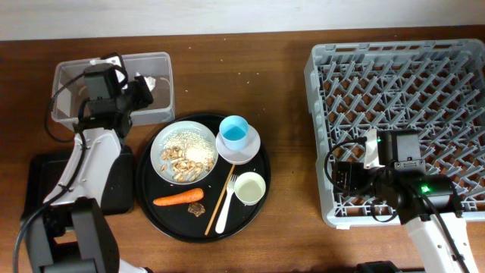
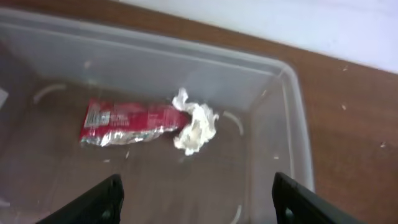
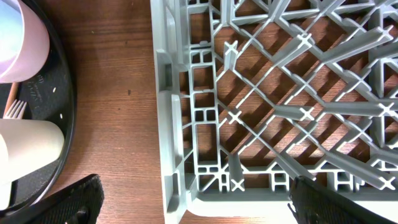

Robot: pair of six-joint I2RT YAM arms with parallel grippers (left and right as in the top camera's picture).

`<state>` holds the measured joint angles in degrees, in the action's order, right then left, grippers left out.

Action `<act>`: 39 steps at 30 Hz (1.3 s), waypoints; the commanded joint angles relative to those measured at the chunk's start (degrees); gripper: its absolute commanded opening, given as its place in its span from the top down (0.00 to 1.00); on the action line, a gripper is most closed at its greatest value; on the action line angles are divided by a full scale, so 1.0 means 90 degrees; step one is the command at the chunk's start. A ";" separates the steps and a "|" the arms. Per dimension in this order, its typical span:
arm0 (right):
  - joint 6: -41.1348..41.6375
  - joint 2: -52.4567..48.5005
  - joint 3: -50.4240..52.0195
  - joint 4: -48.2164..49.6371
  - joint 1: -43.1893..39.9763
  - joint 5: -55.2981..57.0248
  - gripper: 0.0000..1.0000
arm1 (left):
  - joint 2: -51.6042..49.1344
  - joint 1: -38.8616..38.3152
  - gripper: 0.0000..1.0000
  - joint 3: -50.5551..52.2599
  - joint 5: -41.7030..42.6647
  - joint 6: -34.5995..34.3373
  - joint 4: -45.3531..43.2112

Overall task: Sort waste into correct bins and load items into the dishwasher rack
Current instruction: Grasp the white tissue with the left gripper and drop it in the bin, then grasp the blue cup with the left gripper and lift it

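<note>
My left gripper (image 2: 196,208) is open and empty above the clear tub (image 2: 292,118), which holds the red wrapper (image 2: 127,121) and the white tissue (image 2: 196,127). The white bowl (image 1: 184,152) holds rice and beige scraps. The blue cup (image 1: 234,133) stands on the pale plate (image 1: 246,149). The small white cup (image 1: 250,188), fork (image 1: 226,206), chopstick (image 1: 217,196), carrot (image 1: 178,199) and brown crumb (image 1: 197,208) lie nearby. My right gripper (image 3: 199,205) is open and empty over the front-left corner of the grey rack (image 1: 318,91).
The tableware and food sit on a large round black tray (image 1: 258,212) at mid-table. The shallow black rectangular tray (image 1: 42,178) lies front left, partly under my left arm. Bare wood runs between the round tray and the rack (image 3: 180,124).
</note>
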<state>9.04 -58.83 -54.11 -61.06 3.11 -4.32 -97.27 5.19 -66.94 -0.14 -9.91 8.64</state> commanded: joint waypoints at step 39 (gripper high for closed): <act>0.0005 0.0019 -0.0095 -0.0158 0.0027 0.0056 0.01 | -0.0954 -0.2540 0.53 -0.1073 0.1591 -0.0444 0.2948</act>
<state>9.02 -58.83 -54.13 -62.46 3.11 -4.32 -105.12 -17.06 -75.66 14.13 -14.06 34.89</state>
